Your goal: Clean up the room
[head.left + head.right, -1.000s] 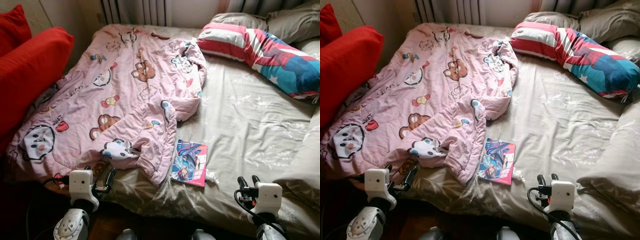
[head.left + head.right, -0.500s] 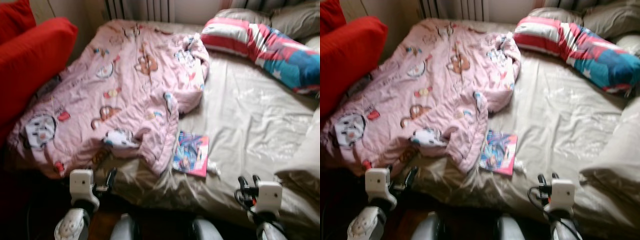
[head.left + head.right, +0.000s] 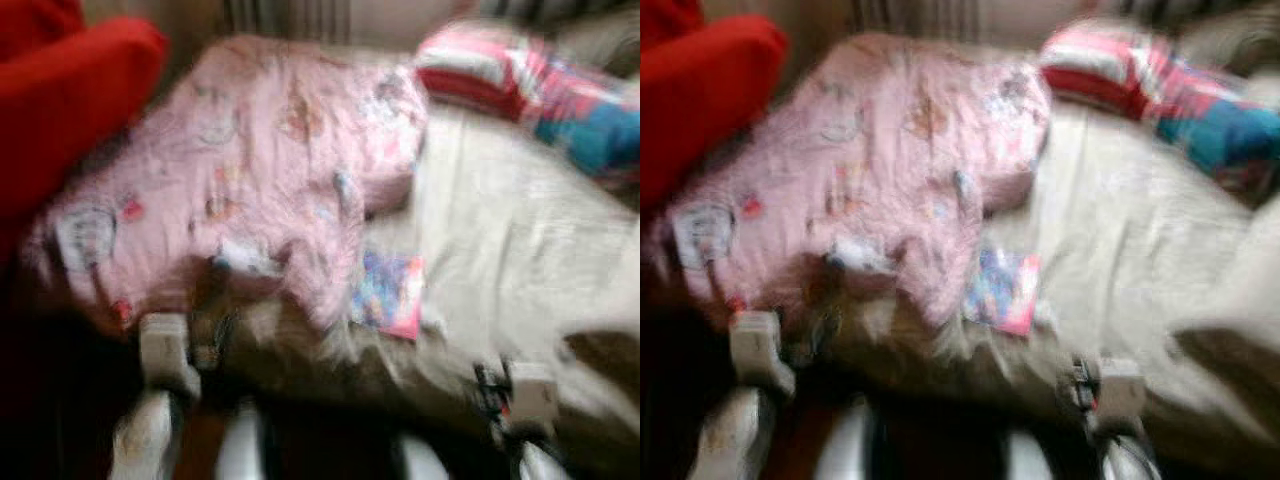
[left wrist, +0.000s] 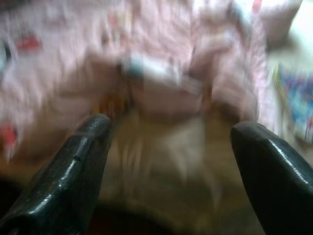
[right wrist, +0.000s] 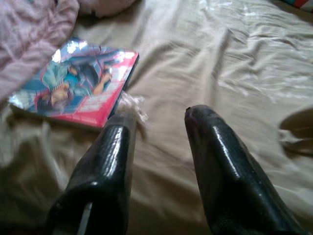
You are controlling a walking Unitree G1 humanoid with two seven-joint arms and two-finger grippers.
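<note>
The eye views are blurred. A crumpled pink cartoon-print blanket (image 3: pixel 260 170) covers the left half of the bed. A colourful book (image 3: pixel 388 293) lies flat on the beige sheet (image 3: pixel 500 230) just right of the blanket's lower corner. My left gripper (image 4: pixel 171 142) is open at the bed's front edge, facing the blanket's hem (image 4: pixel 161 49). My right gripper (image 5: pixel 156 115) is open low over the sheet, a short way from the book (image 5: pixel 78 85), with nothing between its fingers. A small white scrap (image 5: pixel 131 104) lies against the book's edge.
Red cushions (image 3: pixel 70 100) rise along the bed's left side. A striped red, white and blue pillow (image 3: pixel 530 90) lies at the head on the right, and a beige pillow (image 3: pixel 610 300) sits at the right edge. Dark floor runs below the bed's front edge.
The whole picture has grown blurred and the bed has slid slightly up in it, so the camera is moving. Both arms stay low at the bed's front edge.
</note>
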